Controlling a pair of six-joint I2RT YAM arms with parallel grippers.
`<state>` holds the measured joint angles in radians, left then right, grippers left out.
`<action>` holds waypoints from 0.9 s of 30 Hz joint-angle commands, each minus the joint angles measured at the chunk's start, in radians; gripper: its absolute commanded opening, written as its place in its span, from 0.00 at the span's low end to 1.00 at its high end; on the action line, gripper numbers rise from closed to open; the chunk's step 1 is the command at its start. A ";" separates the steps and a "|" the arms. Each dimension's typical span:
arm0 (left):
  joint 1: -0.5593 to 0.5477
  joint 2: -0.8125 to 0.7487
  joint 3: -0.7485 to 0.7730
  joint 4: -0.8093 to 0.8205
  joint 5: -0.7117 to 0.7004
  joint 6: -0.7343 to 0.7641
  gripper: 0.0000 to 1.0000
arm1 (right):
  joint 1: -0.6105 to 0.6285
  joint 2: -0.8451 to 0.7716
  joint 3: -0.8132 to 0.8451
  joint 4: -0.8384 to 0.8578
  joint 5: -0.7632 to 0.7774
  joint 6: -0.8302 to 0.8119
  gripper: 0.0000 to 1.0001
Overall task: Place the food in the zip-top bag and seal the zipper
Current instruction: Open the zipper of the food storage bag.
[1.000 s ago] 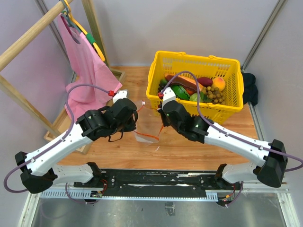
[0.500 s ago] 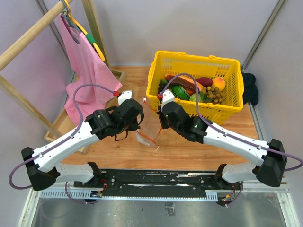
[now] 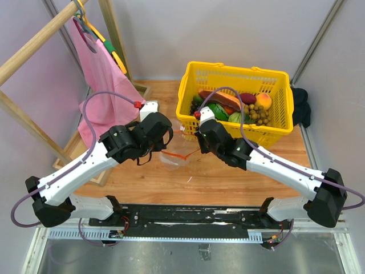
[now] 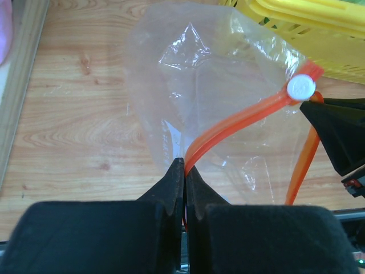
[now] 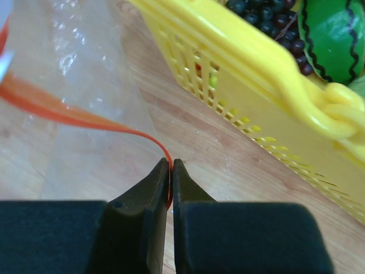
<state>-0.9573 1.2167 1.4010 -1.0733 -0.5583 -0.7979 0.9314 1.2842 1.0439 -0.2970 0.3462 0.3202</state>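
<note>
The clear zip-top bag (image 3: 174, 156) hangs between my two grippers, in front of the basket. Its red-orange zipper (image 4: 245, 117) carries a white slider (image 4: 300, 88). My left gripper (image 4: 185, 165) is shut on one end of the zipper strip. My right gripper (image 5: 170, 165) is shut on the other side of the zipper (image 5: 85, 117), and the bag (image 5: 74, 57) spreads beyond it. The food lies in the basket: an orange-yellow peach (image 3: 263, 100), tan-brown balls (image 3: 259, 115) and a purplish piece (image 3: 246, 97).
The yellow mesh basket (image 3: 265, 135) stands at the back right, close behind the bag, also holding a brown roll (image 3: 219, 98), green vegetables and dark grapes (image 5: 268, 17). A pink cloth (image 3: 100, 80) hangs from a wooden rack at the left. A black object (image 3: 300, 105) lies right of the basket.
The left gripper has closed on the zipper. Both grippers have shifted, and the bag's mouth, which drooped lower before, now stretches between them.
</note>
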 commanded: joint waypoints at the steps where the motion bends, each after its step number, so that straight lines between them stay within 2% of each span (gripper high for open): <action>1: -0.006 0.030 0.029 0.000 -0.017 0.073 0.00 | -0.011 0.019 0.004 0.014 -0.087 -0.053 0.10; 10: -0.004 0.093 0.068 0.009 -0.070 0.140 0.01 | -0.014 0.028 0.088 -0.040 -0.168 -0.139 0.29; 16: -0.003 0.118 0.081 0.068 -0.051 0.198 0.00 | -0.044 -0.006 0.216 -0.197 -0.213 -0.191 0.43; 23: 0.004 0.145 0.102 0.092 -0.035 0.242 0.01 | -0.150 -0.062 0.367 -0.345 -0.198 -0.242 0.59; 27: 0.005 0.141 0.120 0.080 -0.034 0.244 0.00 | -0.251 -0.062 0.416 -0.361 -0.226 -0.243 0.67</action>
<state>-0.9569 1.3621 1.4750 -1.0103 -0.5827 -0.5777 0.7662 1.2346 1.4063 -0.5854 0.1390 0.1032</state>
